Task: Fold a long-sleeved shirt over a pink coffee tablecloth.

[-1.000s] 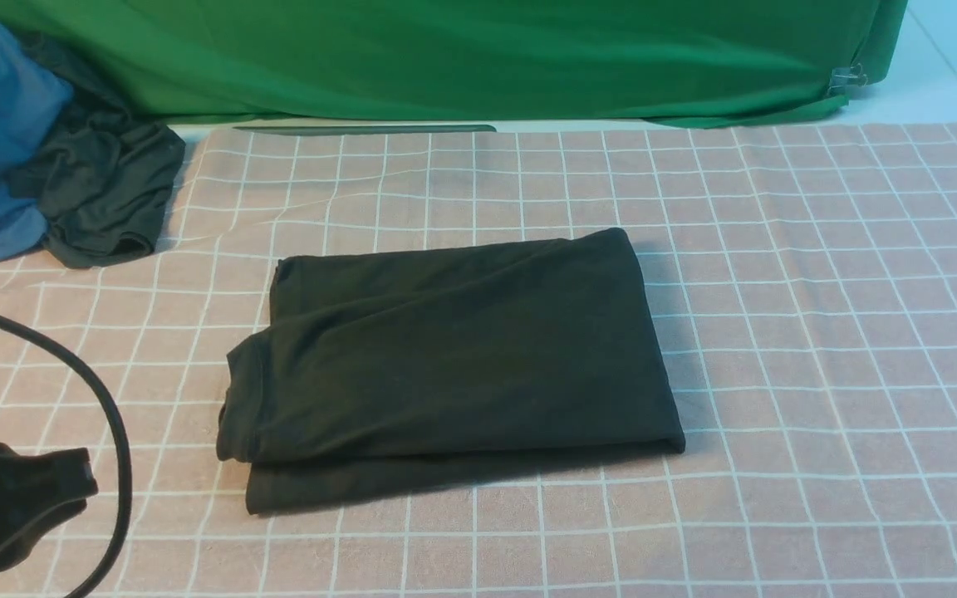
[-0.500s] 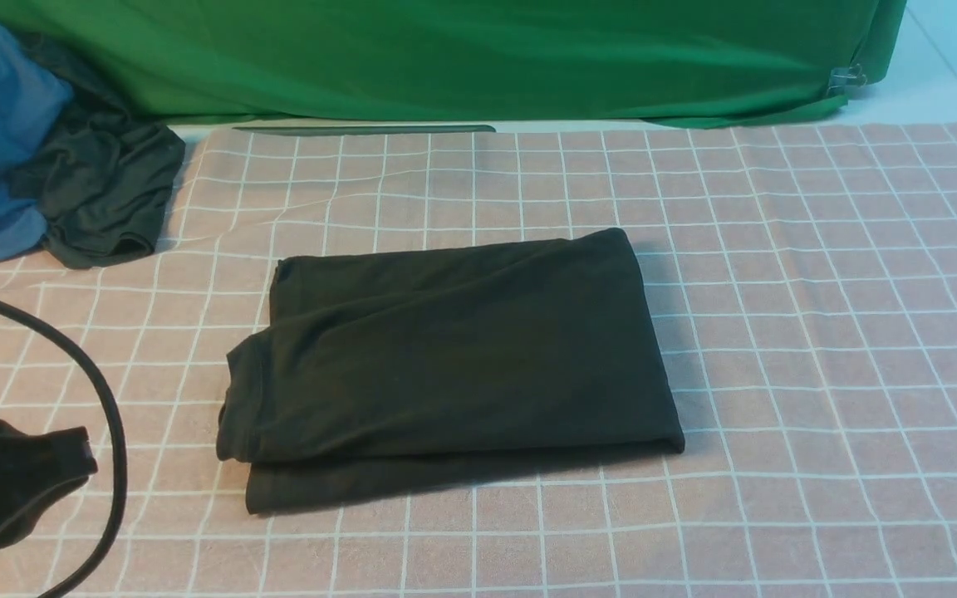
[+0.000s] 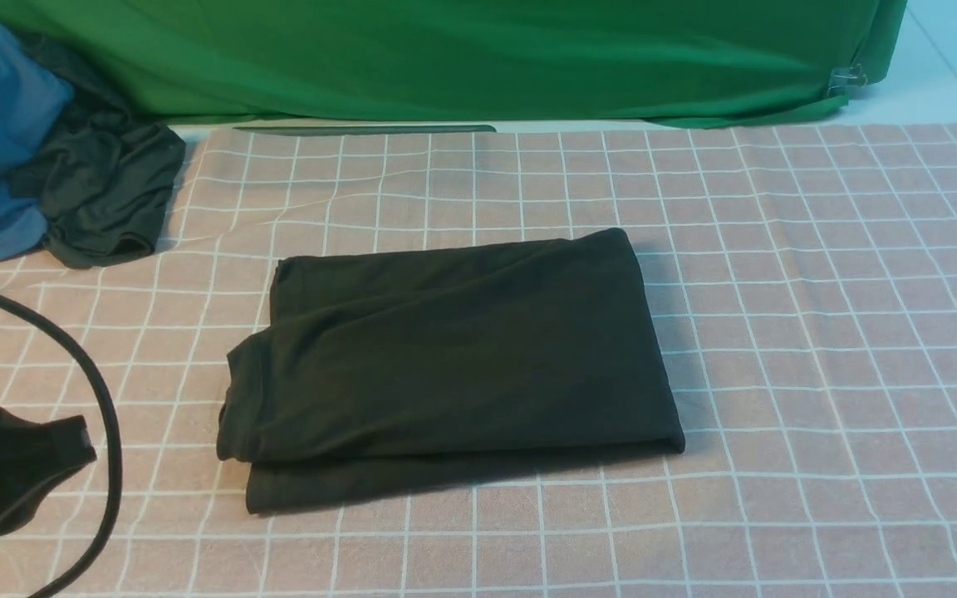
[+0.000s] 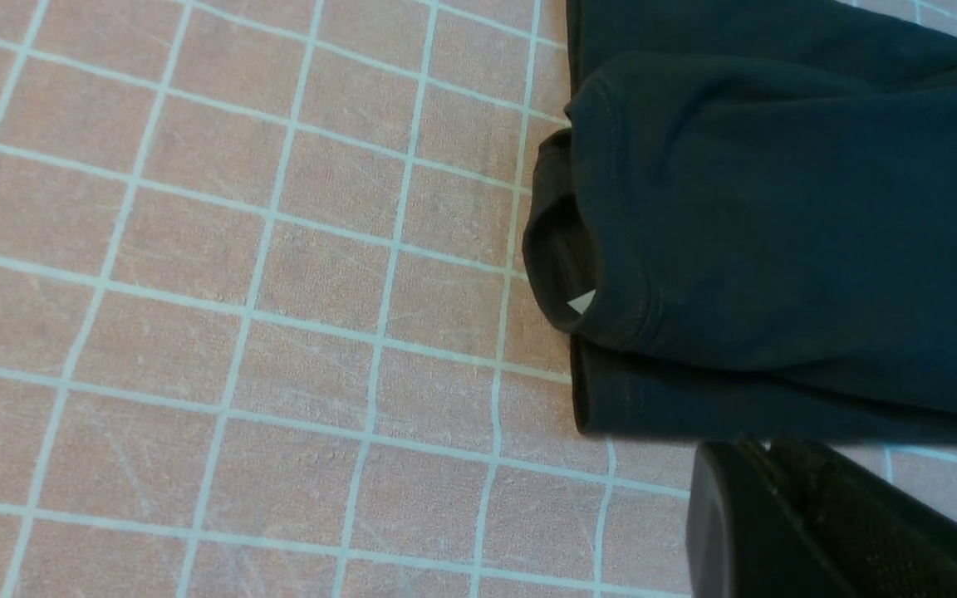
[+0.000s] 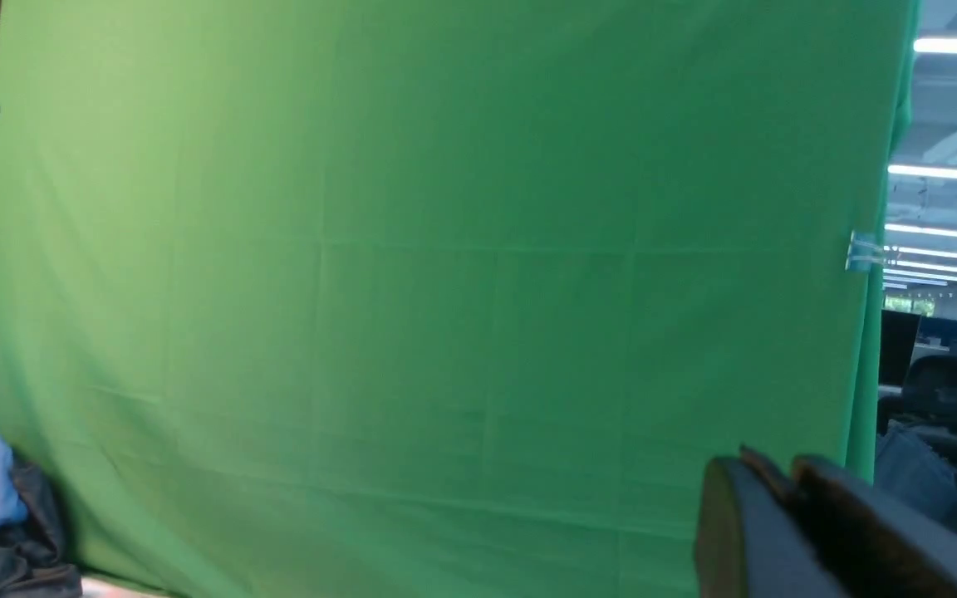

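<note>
The left gripper (image 4: 765, 490), empty, its fingers nearly pressed together, hovers well above the table at about eight o'clock of the long-sleeved shirt (image 3: 453, 357), just beside its near-left corner. The shirt lies folded mid pink coffee tablecloth (image 3: 819, 274), long axis nine-to-three, collar end toward nine. The right gripper (image 5: 765, 519) faces the green cloth (image 5: 412, 274) (its state I cannot tell), so left is likely nearer.

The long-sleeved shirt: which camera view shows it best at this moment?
The front view shows it best: the whole long-sleeved shirt lies folded into a rectangle on the pink coffee tablecloth. The left wrist view shows only one end of it, with stacked layers and a small white label. The right wrist view shows none of it.
</note>
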Action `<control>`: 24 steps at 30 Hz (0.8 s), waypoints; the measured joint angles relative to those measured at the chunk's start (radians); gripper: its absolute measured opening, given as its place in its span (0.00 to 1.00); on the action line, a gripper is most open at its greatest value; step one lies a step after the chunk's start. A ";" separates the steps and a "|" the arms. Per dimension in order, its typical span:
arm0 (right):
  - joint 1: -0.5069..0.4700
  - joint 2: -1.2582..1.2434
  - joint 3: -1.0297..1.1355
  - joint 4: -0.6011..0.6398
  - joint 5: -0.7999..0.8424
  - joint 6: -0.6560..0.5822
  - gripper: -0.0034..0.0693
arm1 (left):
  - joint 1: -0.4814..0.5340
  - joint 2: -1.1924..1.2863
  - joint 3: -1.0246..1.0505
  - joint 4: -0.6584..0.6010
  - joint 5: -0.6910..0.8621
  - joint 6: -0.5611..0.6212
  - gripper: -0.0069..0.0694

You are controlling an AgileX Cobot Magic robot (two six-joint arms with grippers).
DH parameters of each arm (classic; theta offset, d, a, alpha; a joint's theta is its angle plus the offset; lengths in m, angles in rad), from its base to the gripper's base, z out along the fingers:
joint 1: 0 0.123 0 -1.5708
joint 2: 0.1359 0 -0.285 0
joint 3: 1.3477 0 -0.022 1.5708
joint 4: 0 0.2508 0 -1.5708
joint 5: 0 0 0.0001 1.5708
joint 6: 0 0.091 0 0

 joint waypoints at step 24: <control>0.000 0.000 0.009 0.000 -0.005 0.001 0.27 | 0.000 -0.265 0.174 -0.152 -0.212 0.011 0.21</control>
